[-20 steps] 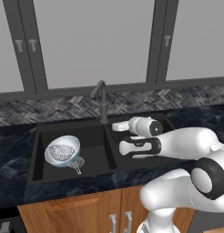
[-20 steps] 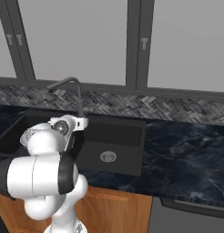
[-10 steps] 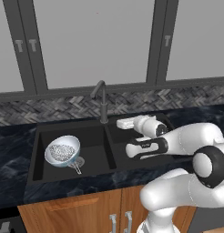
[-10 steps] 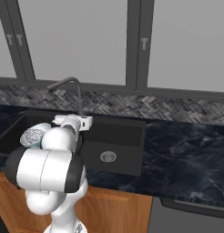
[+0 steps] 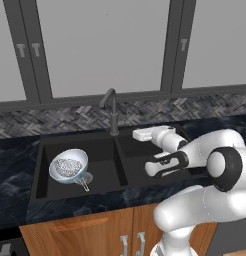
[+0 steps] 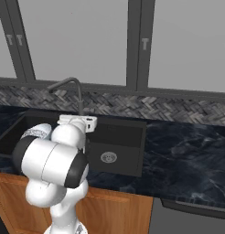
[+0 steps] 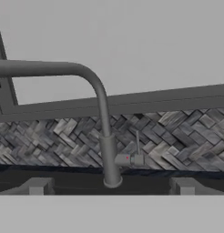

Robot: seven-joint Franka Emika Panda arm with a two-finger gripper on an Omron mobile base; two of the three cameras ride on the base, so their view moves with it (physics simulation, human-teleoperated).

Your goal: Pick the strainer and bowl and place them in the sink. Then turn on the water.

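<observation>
strainer (image 5: pixel 66 167) and bowl (image 5: pixel 70 165) already sit in the sink (image 5: pixel 102 172), so only the faucet (image 7: pixel 103 127) remains, fingers (image 7: pixel 36 186) spread apart facing it.

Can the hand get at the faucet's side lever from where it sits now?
Probably yes: the open hand faces the faucet squarely, and nothing lies between it and the lever.
</observation>
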